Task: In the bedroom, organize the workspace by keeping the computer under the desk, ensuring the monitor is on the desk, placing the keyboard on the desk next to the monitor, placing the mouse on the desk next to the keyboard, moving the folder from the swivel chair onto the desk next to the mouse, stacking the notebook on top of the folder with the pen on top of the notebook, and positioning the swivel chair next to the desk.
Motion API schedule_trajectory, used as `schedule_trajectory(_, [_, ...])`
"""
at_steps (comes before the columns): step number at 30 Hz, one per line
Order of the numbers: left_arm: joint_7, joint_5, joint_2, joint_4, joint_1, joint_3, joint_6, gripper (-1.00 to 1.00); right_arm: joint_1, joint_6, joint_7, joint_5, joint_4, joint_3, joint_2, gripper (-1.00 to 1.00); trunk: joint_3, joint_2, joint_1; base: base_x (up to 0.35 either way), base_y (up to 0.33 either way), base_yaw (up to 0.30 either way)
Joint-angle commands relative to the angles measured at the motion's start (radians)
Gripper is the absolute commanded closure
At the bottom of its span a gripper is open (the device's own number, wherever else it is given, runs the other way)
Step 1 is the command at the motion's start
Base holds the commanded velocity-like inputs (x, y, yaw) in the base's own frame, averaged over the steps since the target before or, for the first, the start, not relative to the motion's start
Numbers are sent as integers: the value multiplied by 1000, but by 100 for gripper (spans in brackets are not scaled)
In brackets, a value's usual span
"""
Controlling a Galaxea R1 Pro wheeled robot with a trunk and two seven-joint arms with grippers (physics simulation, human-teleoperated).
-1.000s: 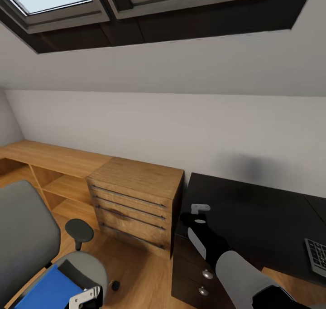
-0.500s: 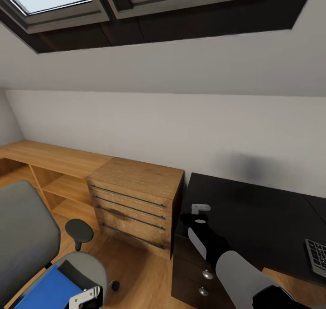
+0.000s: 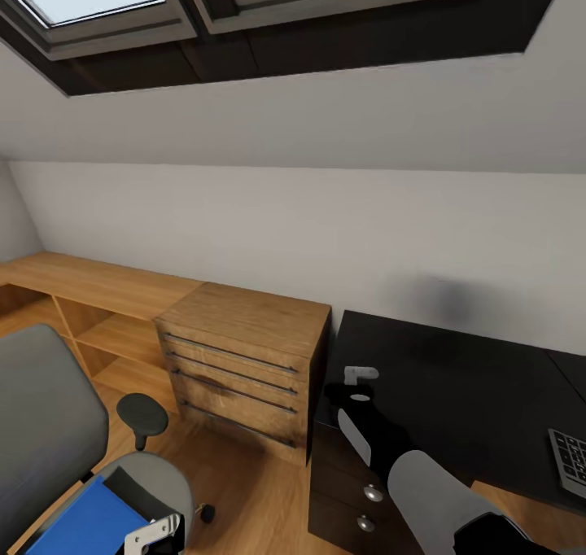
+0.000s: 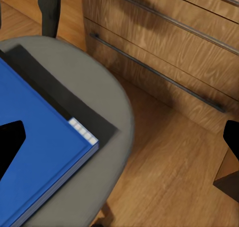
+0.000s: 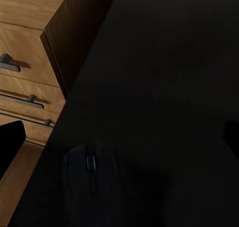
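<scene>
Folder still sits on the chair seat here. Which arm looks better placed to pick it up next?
Probably the left. The left gripper hangs open right over the folder on the swivel chair. The right gripper is over the desk, above the mouse.

keyboard point(image 3: 571, 460) cut by right edge; mouse point(image 5: 92, 182) barely discernible

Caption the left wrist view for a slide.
Blue folder lying on the grey chair seat, wooden drawers behind.
</scene>
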Motion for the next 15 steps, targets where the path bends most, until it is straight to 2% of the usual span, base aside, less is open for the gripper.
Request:
schedule_trajectory(1, [5, 10, 1, -1, 0, -4, -7, -100, -1, 5, -9, -8, -2, 8, -1, -100, -1, -1, 0, 0, 0, 0])
schedule_trajectory(9, [5, 10, 1, -1, 0, -4, -7, -100, 0, 5, -9, -8, -23, 6, -2, -100, -1, -1, 0, 0, 0, 0])
schedule_trajectory(15, [5, 9, 1, -1, 0, -4, -7, -100, 18, 49, -11, -7, -206, 2, -7, -100, -1, -1, 0, 0, 0, 0])
